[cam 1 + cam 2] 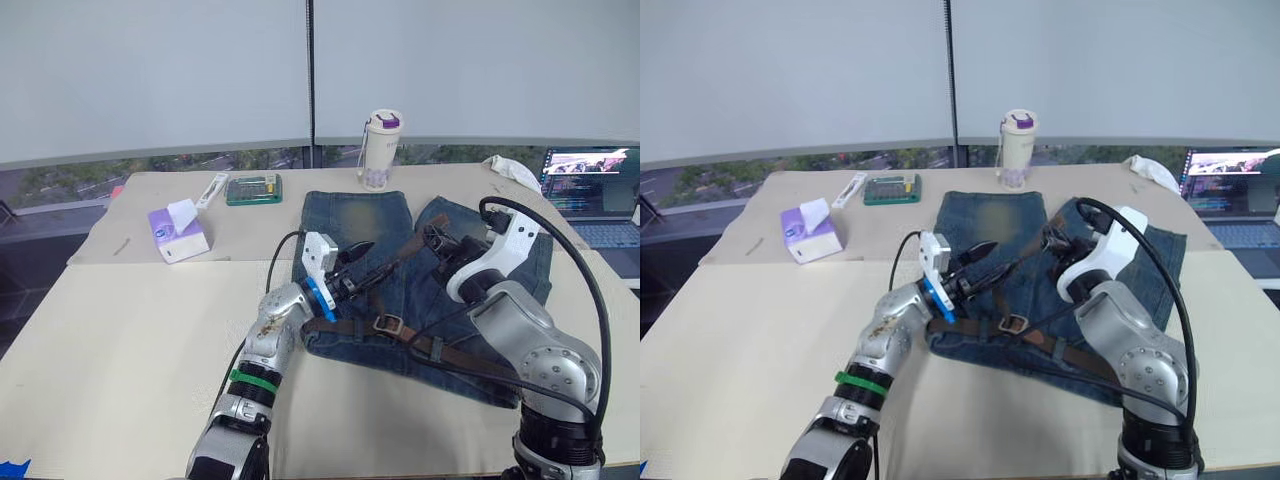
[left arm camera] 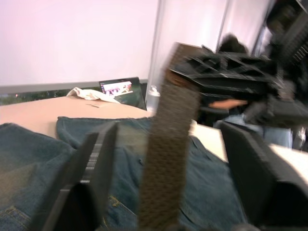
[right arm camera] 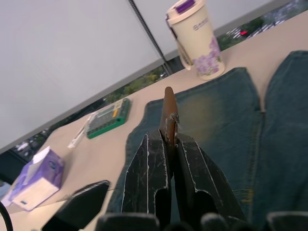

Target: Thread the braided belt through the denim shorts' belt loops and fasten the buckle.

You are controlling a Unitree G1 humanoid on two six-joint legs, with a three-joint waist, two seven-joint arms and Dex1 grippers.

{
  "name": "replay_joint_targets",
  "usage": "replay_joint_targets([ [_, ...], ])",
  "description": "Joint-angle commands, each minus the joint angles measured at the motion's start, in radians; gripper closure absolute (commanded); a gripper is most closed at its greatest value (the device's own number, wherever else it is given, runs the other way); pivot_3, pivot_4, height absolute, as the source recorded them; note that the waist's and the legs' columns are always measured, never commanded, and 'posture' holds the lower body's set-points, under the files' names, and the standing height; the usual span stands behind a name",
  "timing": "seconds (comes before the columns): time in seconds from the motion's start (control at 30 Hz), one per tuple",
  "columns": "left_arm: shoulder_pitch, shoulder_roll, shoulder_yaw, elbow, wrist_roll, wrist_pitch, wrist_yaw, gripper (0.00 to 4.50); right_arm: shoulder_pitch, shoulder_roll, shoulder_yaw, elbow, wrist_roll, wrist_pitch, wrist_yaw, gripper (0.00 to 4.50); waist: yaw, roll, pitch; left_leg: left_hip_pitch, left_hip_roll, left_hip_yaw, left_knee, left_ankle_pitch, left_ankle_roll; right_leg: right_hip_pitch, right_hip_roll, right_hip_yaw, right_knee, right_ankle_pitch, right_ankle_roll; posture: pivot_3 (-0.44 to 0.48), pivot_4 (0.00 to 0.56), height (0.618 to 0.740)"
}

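Right hand [image 3: 169, 144] clamped on tapered end of braided belt [image 1: 440, 350]; left hand [image 1: 352, 270] spread around strap, not gripping. Strap being held taut over denim shorts [image 1: 360, 215]: tip likely slipping out, buckle [image 1: 388, 324] being dragged.

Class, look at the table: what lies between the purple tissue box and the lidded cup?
In the left eye view, a green tool case and a white pen-like item lie between the tissue box and the cup.
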Motion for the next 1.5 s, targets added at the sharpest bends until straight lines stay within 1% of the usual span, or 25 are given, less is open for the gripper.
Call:
replay_joint_targets([
  [0.03, -0.024, -0.026, -0.029, 0.0, 0.041, -0.058, 0.054, 0.01, -0.026, 0.012, 0.005, -0.023, 0.001, -0.015, 0.01, 4.5, 0.0, 0.0, 0.0, 0.0, 0.0, 0.0, 0.0, 0.0, 0.0, 0.0, 0.0, 0.0, 0.0, 0.0, 0.0, 0.0, 0.15, 0.74],
  [0.13, -0.043, -0.04, -0.033, 0.044, 0.074, -0.102, 0.101, 0.01, -0.026, 0.022, 0.013, -0.028, 0.0, -0.011, 0.008, 4.5, -0.002, 0.0, 0.0, 0.0, 0.0, 0.0, 0.0, 0.0, 0.0, 0.0, 0.0, 0.0, 0.0, 0.0, 0.0, 0.0, 0.15, 0.74],
  [0.27, -0.065, -0.05, -0.029, 0.09, 0.102, -0.168, 0.152, 1.13, -0.018, 0.028, 0.019, -0.034, -0.004, -0.012, 0.005, 4.5, -0.002, 0.0, 0.0, 0.0, 0.0, 0.0, 0.0, 0.0, 0.0, 0.0, 0.001, 0.0, 0.0, 0.0, 0.0, 0.0, 0.15, 0.74],
  [0.37, -0.071, -0.054, -0.031, 0.099, 0.098, -0.179, 0.156, 2.23, -0.014, 0.033, 0.02, -0.037, -0.008, -0.012, 0.002, 4.5, -0.002, 0.0, 0.0, 0.0, 0.0, 0.0, 0.0, 0.0, 0.0, 0.0, 0.0, 0.0, 0.0, 0.0, 0.0, 0.0, 0.15, 0.74],
  [0.4, -0.072, -0.053, -0.035, 0.104, 0.103, -0.186, 0.154, 2.5, -0.013, 0.034, 0.02, -0.038, -0.008, -0.012, 0.001, 4.5, -0.001, 0.0, 0.0, 0.0, 0.0, 0.0, 0.0, 0.0, 0.0, 0.0, 0.0, 0.0, 0.0, 0.0, 0.0, 0.0, 0.15, 0.74],
  [0.5, -0.073, -0.052, -0.045, 0.112, 0.108, -0.199, 0.149, 3.58, -0.012, 0.035, 0.021, -0.04, -0.01, -0.013, 0.002, 4.5, -0.001, 0.0, 0.0, 0.0, 0.0, 0.0, 0.0, 0.0, 0.0, 0.0, 0.0, 0.0, 0.0, 0.0, 0.0, 0.0, 0.15, 0.74],
  [0.6, -0.072, -0.051, -0.048, 0.117, 0.11, -0.203, 0.153, 4.48, -0.008, 0.032, 0.022, -0.045, -0.013, -0.012, 0.013, 4.5, -0.002, 0.0, 0.0, 0.0, 0.0, 0.0, 0.0, 0.0, 0.0, 0.0, 0.0, 0.0, 0.0, 0.0, 0.0, 0.0, 0.15, 0.74],
  [0.67, -0.07, -0.05, -0.048, 0.118, 0.11, -0.199, 0.159, 4.48, -0.003, 0.032, 0.022, -0.049, -0.011, -0.012, 0.018, 4.5, -0.002, 0.0, 0.0, 0.0, 0.0, 0.0, 0.0, 0.0, 0.0, 0.0, 0.001, 0.0, 0.0, 0.0, 0.0, 0.0, 0.15, 0.74],
  [0.73, -0.065, -0.043, -0.053, 0.122, 0.119, -0.202, 0.162, 4.5, 0.008, 0.009, 0.027, -0.065, -0.016, -0.014, 0.063, 3.66, -0.002, 0.0, 0.0, 0.0, 0.0, 0.0, 0.0, 0.0, 0.0, 0.0, 0.001, 0.0, 0.0, 0.0, 0.0, 0.0, 0.15, 0.74],
  [0.83, -0.057, -0.038, -0.04, 0.111, 0.103, -0.173, 0.162, 4.5, 0.041, -0.057, 0.036, -0.109, -0.044, -0.037, 0.19, 2.7, -0.001, -0.001, 0.001, 0.0, 0.0, 0.0, 0.0, 0.0, 0.0, 0.0, 0.001, -0.001, 0.0, 0.0, 0.0, 0.0, 0.15, 0.74],
  [0.9, -0.051, -0.036, -0.021, 0.096, 0.073, -0.137, 0.159, 4.5, 0.074, -0.087, 0.034, -0.127, -0.077, -0.066, 0.257, 2.01, -0.002, -0.002, 0.001, 0.0, 0.0, 0.0, 0.0, 0.0, 0.0, 0.0, 0.001, -0.001, 0.0, 0.0, 0.0, 0.0, 0.15, 0.74],
  [0.93, -0.049, -0.036, 0.01, 0.084, 0.03, -0.08, 0.167, 4.5, 0.114, -0.104, 0.03, -0.138, -0.093, -0.09, 0.32, 1.54, -0.003, -0.002, 0.002, 0.0, 0.0, 0.0, 0.0, 0.0, 0.0, 0.0, 0.001, -0.001, 0.0, 0.0, 0.0, 0.0, 0.15, 0.74],
  [0.97, -0.048, -0.036, 0.034, 0.075, 0.0, -0.039, 0.174, 4.5, 0.141, -0.114, 0.028, -0.144, -0.101, -0.108, 0.366, 1.31, -0.003, -0.003, 0.002, 0.0, 0.0, 0.001, 0.0, 0.0, 0.0, 0.0, 0.001, -0.001, 0.0, 0.0, 0.0, 0.0, 0.15, 0.74],
  [1.0, -0.045, -0.034, 0.056, 0.063, -0.034, 0.012, 0.179, 4.5, 0.174, -0.131, 0.035, -0.147, -0.119, -0.119, 0.413, 0.99, -0.002, -0.004, 0.002, 0.0, 0.0, 0.0, 0.0, 0.0, 0.0, 0.0, 0.001, -0.002, 0.0, 0.0, 0.0, 0.0, 0.15, 0.74],
  [1.1, -0.037, -0.028, 0.112, 0.027, -0.124, 0.168, 0.202, 4.5, 0.253, -0.209, 0.102, -0.12, -0.244, -0.144, 0.523, 0.99, -0.007, -0.006, 0.004, 0.001, 0.0, 0.0, 0.0, 0.0, 0.0, 0.001, 0.001, -0.002, 0.0, 0.0, 0.001, 0.0, 0.15, 0.74],
  [1.13, -0.036, -0.027, 0.131, 0.016, -0.152, 0.219, 0.213, 4.5, 0.269, -0.232, 0.127, -0.101, -0.298, -0.156, 0.543, 1.21, -0.009, -0.006, 0.004, 0.001, 0.0, 0.0, 0.0, 0.0, 0.0, 0.001, 0.001, -0.002, 0.0, 0.0, 0.001, 0.0, 0.15, 0.74],
  [1.33, -0.019, -0.022, 0.185, -0.056, -0.253, 0.397, 0.242, 4.5, 0.308, -0.277, 0.215, -0.028, -0.473, -0.191, 0.63, 3.25, -0.006, -0.008, 0.006, 0.002, 0.0, 0.001, 0.0, 0.001, -0.002, 0.001, 0.001, -0.002, 0.0, 0.0, 0.001, 0.0, 0.15, 0.74],
  [1.43, 0.001, -0.021, 0.188, -0.092, -0.273, 0.431, 0.248, 4.5, 0.322, -0.296, 0.251, -0.002, -0.54, -0.191, 0.669, 4.31, -0.001, -0.009, 0.006, 0.002, 0.0, 0.001, 0.0, 0.002, -0.003, 0.001, 0.001, -0.002, 0.0, 0.0, 0.001, 0.0, 0.15, 0.74],
  [1.47, 0.009, -0.022, 0.189, -0.102, -0.276, 0.431, 0.252, 4.5, 0.328, -0.3, 0.258, 0.007, -0.56, -0.193, 0.677, 4.47, 0.0, -0.009, 0.006, 0.002, 0.0, 0.0, 0.0, 0.002, -0.003, 0.001, 0.001, -0.002, 0.0, 0.0, 0.0, 0.0, 0.15, 0.74],
  [1.5, 0.015, -0.025, 0.196, -0.11, -0.282, 0.43, 0.261, 4.5, 0.334, -0.3, 0.261, 0.015, -0.576, -0.193, 0.685, 4.47, 0.001, -0.009, 0.006, 0.002, 0.0, 0.0, 0.0, 0.002, -0.003, 0.001, 0.001, -0.002, 0.0, 0.0, 0.0, 0.0, 0.15, 0.74],
])
